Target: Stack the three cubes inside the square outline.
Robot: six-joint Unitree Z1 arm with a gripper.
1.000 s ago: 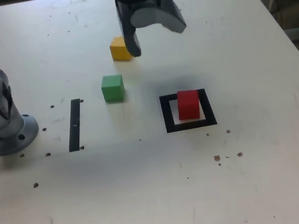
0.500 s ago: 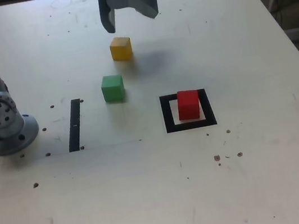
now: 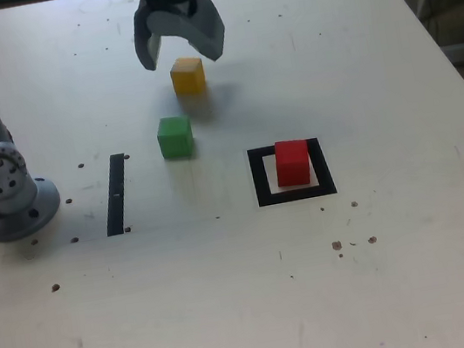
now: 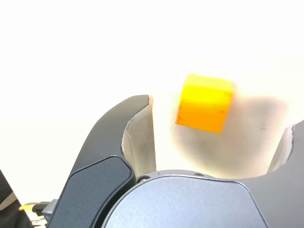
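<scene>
While no cube is held, the tool (image 3: 182,51) is seen with its jaws spread wide, hung just above the yellow cube (image 3: 187,75); in the wrist view the yellow cube (image 4: 205,102) is framed between the two fingers (image 4: 137,135) without visible contact. Compared with a second earlier, the tool has been shifted toward the exterior view's left and rotated, so that the jaws are now placed either side of the yellow cube rather than beside it. The green cube (image 3: 175,136) and the red cube (image 3: 292,163) are unmoved, the latter standing inside the square outline (image 3: 258,179). A black tape strip (image 3: 116,193) and the arm's base (image 3: 0,188) are noted on the pale, speckled surface (image 3: 251,294).
</scene>
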